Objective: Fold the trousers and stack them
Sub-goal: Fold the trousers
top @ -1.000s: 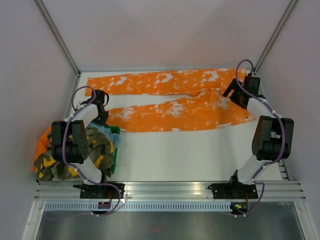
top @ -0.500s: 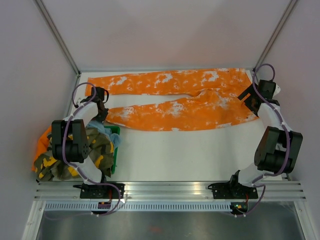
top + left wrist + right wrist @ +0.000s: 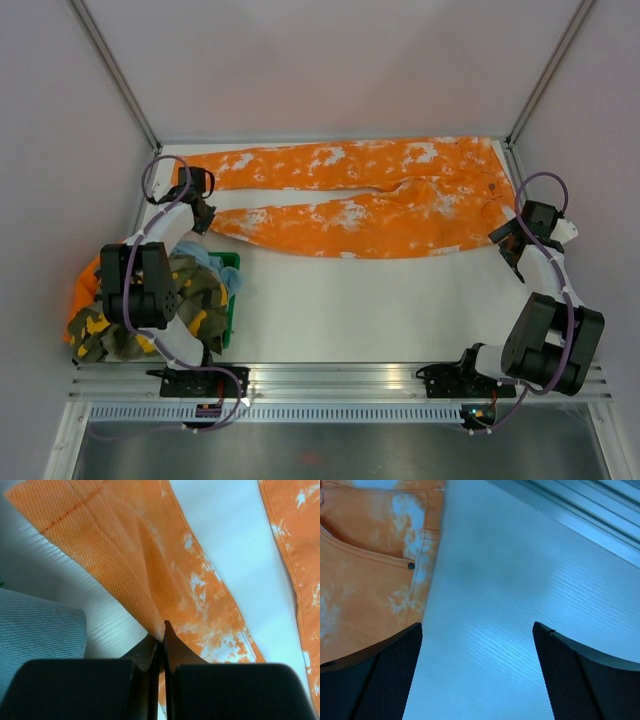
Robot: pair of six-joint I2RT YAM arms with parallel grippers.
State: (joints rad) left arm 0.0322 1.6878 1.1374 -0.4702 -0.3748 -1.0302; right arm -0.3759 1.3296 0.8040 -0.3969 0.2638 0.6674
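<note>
- Pinching the near leg (image 3: 125, 555) of the trousers (image 3: 400, 205) in the closed left gripper (image 3: 161, 630) — best lifting low, carrying evenly across.
- Hovering the right gripper (image 3: 477, 645) wide open, empty — beside the waistband (image 3: 427, 545).

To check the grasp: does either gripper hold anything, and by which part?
The left gripper pinches the trousers by the near leg's edge, close to the cuff. The right gripper is open, holding nothing.
</note>
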